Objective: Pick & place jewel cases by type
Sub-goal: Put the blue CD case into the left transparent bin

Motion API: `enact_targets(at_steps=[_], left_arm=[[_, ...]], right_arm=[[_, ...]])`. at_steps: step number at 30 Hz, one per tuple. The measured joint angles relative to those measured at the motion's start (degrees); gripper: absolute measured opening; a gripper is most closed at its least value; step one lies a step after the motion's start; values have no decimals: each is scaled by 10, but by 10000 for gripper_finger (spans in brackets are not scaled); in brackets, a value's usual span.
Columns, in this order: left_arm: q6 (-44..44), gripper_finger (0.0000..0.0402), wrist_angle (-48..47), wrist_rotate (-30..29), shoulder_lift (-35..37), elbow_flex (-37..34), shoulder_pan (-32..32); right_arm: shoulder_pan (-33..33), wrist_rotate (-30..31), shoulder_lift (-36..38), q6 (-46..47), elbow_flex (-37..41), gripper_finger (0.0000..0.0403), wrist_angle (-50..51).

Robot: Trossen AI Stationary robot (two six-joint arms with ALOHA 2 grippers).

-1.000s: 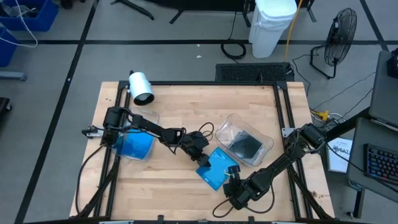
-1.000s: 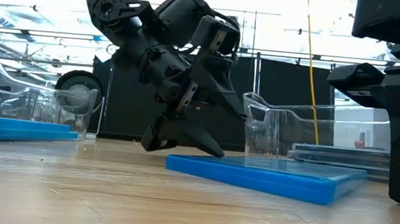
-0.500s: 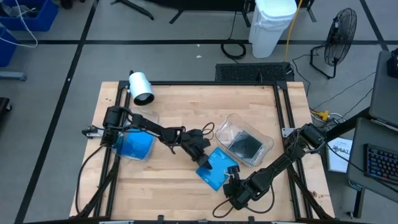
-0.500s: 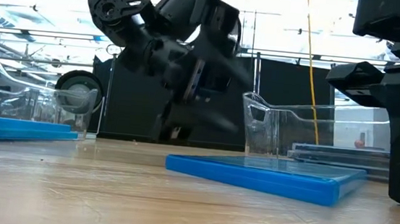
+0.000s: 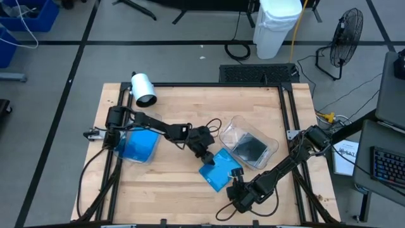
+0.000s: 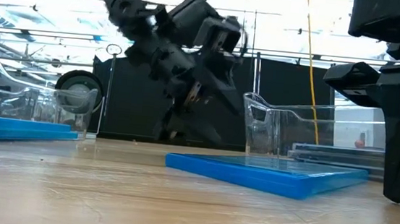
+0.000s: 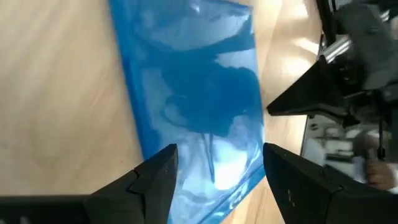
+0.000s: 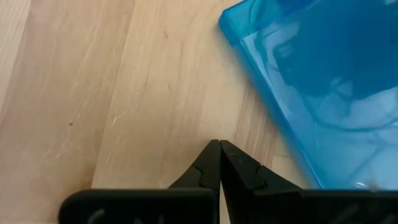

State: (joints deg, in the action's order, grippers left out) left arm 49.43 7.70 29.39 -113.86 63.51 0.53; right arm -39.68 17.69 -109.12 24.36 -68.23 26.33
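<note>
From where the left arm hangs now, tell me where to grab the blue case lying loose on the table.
Take the blue case by two opposite thin edges, coming straight down. It lies flat on the wood, so only its rims offer a hold. The left gripper is open above it, one finger to each side of one edge. The right gripper, shut, sits beside it.

Evenly lit from overhead in the high view, only soft short shadows on the wooden table. Low view strongly backlit by bright windows behind, so the left gripper reads as a motion-smeared silhouette and the near table surface is out of focus, with pale reflections on the blue jewel case. Wrist views bright; white glare patches on the case's plastic, background beyond the left gripper's fingers blurred.
</note>
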Motion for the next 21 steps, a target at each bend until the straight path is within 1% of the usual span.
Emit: enact_targets(at_steps=[2, 4, 6, 8, 10, 11, 15, 18, 21], left_arm=[[-37, 239, -67, -12, 5, 36, 1], [-85, 239, -167, -46, 5, 80, 2], [-124, 239, -278, -97, 4, 122, 3], [-144, 239, -328, -164, 4, 149, 8], [-152, 239, -340, -214, 5, 157, 11], [-153, 239, -341, -220, 5, 157, 13], [-130, 239, -330, -208, -2, 157, 15], [-127, 239, -349, -209, -6, 156, 14], [-115, 239, -348, -207, -5, 156, 14]], right_arm=[[1, 0, 0, 0, 0, 0, 0], [1, 0, 0, 0, 0, 0, 0], [1, 0, 0, 0, 0, 0, -1], [1, 0, 0, 0, 0, 0, -2], [1, 0, 0, 0, 0, 0, -3], [1, 0, 0, 0, 0, 0, -4], [1, 0, 0, 0, 0, 0, -4], [1, 0, 0, 0, 0, 0, -5], [1, 0, 0, 0, 0, 0, -7]])
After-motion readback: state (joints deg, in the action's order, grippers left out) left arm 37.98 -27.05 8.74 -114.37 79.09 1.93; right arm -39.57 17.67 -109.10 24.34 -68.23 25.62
